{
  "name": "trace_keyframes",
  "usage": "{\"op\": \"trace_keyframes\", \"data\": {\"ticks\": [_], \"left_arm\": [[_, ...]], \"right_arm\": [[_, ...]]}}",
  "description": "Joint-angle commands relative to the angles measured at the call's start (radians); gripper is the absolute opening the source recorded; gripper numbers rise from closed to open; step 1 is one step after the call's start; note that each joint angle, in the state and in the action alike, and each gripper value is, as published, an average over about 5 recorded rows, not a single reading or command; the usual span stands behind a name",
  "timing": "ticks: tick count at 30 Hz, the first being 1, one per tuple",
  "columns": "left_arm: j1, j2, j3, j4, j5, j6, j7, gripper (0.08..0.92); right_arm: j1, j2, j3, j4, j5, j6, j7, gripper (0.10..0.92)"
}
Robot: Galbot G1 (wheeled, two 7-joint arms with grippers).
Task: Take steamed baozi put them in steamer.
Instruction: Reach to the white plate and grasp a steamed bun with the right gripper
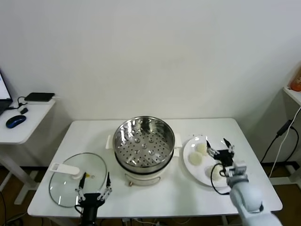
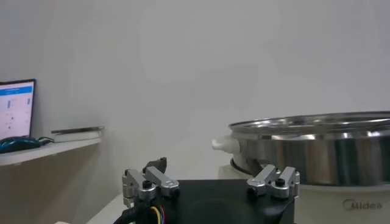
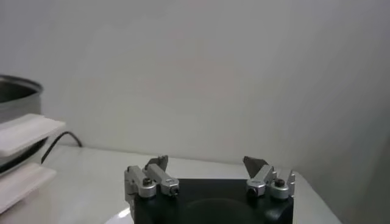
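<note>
**Waiting over the plate with an empty steamer**

Standing at the left, the left gripper is parked at the near table edge beside the glass lid, its fingers spread and holding nothing. In the middle the steamer has no bun inside yet. At the right, the steamed baozi lie on the white plate. The right gripper hovers just above them, fingers spread wide, empty. This arm is clearly nearer; the steamer lies to its left.

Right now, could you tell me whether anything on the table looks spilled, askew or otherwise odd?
Nothing stands out. The steamer sits upright and empty, its glass lid lies flat beside it, and the baozi rest on the white plate. No spills show.
</note>
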Motion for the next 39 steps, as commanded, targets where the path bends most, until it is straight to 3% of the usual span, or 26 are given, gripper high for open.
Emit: {"op": "trace_keyframes", "data": {"ticks": [1,8,15,28,39], "left_arm": [[0.004,0.002,0.003,-0.002,0.009,-0.006,0.001,0.823],[0.015,0.005,0.017,-0.01,0.041,-0.022,0.008,0.823],[0.021,0.006,0.033,0.0,0.092,-0.056,0.037,0.823],[0.013,0.012,0.032,0.025,0.117,-0.088,0.063,0.823],[0.007,0.017,0.026,0.033,0.118,-0.09,0.065,0.823]], "right_arm": [[0.301,-0.311,-0.264,-0.035,-0.114,-0.229,-0.329,0.823],[0.599,-0.452,-0.596,-0.152,-0.17,-0.128,-0.541,0.823],[0.908,-0.484,-0.964,-0.264,-0.185,0.042,-0.759,0.823],[1.351,-0.301,-1.495,-0.491,-0.064,0.154,-0.925,0.823],[1.388,-0.143,-1.598,-0.66,-0.025,0.197,-0.962,0.823]]}}
